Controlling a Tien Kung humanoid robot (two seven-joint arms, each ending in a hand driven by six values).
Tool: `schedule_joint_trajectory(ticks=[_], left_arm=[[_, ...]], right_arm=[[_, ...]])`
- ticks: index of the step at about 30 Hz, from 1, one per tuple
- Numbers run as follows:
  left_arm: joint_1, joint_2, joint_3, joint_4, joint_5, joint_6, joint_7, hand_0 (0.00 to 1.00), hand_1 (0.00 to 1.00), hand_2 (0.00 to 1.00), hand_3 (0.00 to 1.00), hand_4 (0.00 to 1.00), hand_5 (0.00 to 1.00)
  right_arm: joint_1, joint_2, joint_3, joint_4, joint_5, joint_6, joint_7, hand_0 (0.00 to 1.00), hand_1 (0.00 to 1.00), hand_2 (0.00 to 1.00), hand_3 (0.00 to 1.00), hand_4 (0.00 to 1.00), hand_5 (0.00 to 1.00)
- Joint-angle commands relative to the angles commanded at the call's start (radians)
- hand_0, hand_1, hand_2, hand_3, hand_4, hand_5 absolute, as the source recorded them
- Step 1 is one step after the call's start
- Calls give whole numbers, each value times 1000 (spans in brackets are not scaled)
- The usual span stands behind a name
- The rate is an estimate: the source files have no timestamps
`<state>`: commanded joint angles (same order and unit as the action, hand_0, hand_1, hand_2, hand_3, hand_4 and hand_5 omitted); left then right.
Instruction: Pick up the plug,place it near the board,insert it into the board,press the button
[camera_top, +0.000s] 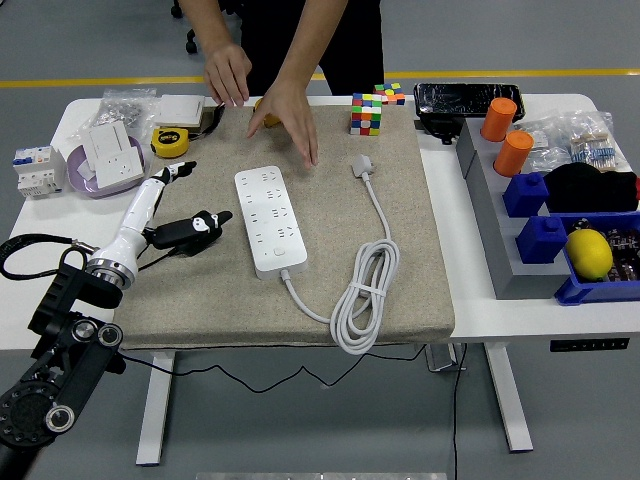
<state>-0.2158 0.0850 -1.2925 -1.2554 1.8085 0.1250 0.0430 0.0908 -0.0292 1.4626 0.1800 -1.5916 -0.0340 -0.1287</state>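
Note:
A white power strip (270, 220) lies lengthwise on the beige mat (200, 310), its button end toward me. Its white cable runs in a coil (365, 295) at the mat's front right and ends in the white plug (362, 165), which lies loose on the mat to the right of the strip. My left hand (185, 200) hovers over the mat's left edge, left of the strip, fingers spread and holding nothing. At the far side, a person's two hands (290, 120) reach over the table; one hovers over the mat just behind the strip, clear of the plug.
A Rubik's cube (366, 113) stands behind the plug. A tape measure (170, 142), a purple bowl (75, 175) with a socket and a breaker (32, 170) sit at the left. Orange cylinders (498, 118), blue bins (600, 290) and a yellow lemon (590, 253) fill the right side.

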Motion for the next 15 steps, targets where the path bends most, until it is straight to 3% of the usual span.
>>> schedule_joint_trajectory(ticks=[15], left_arm=[[-82,-15,47,203,181,56,-13,998,998,932,885,998,371]], right_arm=[[3,-2,-3,0,-2,1,-2,624,583,618,539,879,612]])
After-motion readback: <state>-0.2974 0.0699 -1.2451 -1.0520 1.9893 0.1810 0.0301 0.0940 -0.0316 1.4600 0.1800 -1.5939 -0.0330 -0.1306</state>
